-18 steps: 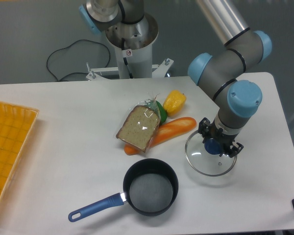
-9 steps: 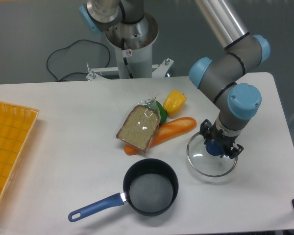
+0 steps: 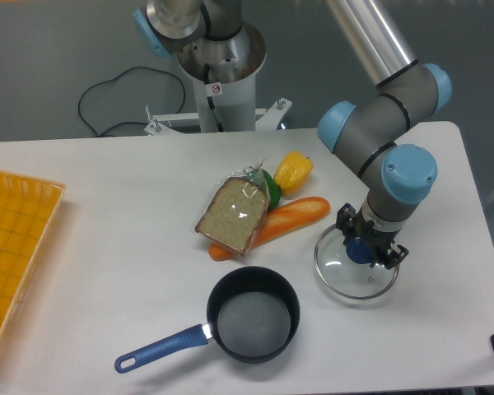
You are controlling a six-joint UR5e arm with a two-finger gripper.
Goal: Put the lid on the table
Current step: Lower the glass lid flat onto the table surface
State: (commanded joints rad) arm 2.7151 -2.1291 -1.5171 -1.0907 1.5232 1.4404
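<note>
No legible text or labels.

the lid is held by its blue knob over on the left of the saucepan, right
Not quite. The camera view shows the lid to the right of the saucepan, not the left. The hand is at its blue knob, as you say.

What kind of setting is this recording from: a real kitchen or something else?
Most likely a robotics lab bench staged with kitchen props, not a real kitchen: a bare white table, the arm's pedestal base bolted behind it with a loose cable, and plain grey surroundings.
</note>
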